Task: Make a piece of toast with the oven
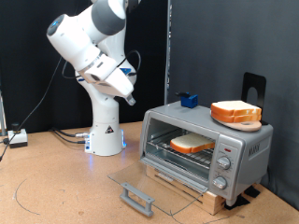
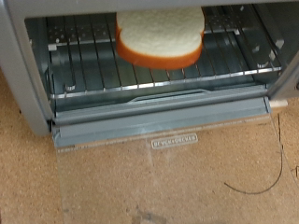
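The oven stands at the exterior view's right with its glass door folded down flat, grey bar handle towards the front. The piece of toast lies flat on the wire rack inside. In the wrist view the toast sits on the rack inside the oven, above the open door. My gripper hangs in the air, up and to the exterior view's left of the oven, touching nothing. Its fingers do not show in the wrist view.
A pile of similar bread slices rests on top of the oven, with a small blue object to its left. Round knobs run down the oven's front right. The oven sits on a wooden base. Cables lie at the far left.
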Available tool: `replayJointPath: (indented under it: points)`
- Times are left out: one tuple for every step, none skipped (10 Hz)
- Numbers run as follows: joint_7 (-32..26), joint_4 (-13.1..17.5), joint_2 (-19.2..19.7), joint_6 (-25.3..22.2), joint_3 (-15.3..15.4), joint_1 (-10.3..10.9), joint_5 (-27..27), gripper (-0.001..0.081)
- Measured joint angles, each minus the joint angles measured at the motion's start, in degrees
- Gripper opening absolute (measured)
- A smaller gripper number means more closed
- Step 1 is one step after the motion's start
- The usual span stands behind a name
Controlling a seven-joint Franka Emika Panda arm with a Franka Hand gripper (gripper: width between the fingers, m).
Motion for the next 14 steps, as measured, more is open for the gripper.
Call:
replayJointPath:
  points:
    - [-1.40,1.37,2.04,0.00,-0.72,-0.52,-0.87,0.0809]
    - [-2.50,3.07,4.39,-0.46,-1.15,-0.85,-1.23,0.0809]
    - [-2.31,2.95,4.34,-0.40,-1.07,-0.84,-1.23,0.0809]
    - [3.54,2.50,4.33,-0.38,-1.03,-0.87,0.64,0.0809]
    - [10.37,2.04,4.36,-0.24,-1.00,-0.89,2.68,0.0809]
    - [17.04,1.63,4.52,0.82,-0.99,-1.04,3.81,0.0809]
    - [23.20,1.16,5.06,2.91,-1.00,-1.43,4.38,0.0809]
    - [27.68,0.92,6.35,4.06,-0.97,-2.10,5.35,0.0809]
    - [25.18,0.95,6.30,3.91,-0.95,-2.01,5.09,0.0809]
    - [29.25,0.94,6.33,4.02,-0.68,-2.15,3.82,0.0809]
    - [36.97,0.96,6.40,4.06,-0.26,-2.18,3.52,0.0809]
    - [44.27,0.99,6.65,4.06,-0.12,-2.19,3.96,0.0809]
    - [51.54,1.35,7.43,3.76,-0.10,-2.22,3.75,0.0809]
    - [58.47,2.34,8.87,2.46,-0.05,-2.24,2.13,0.0809]
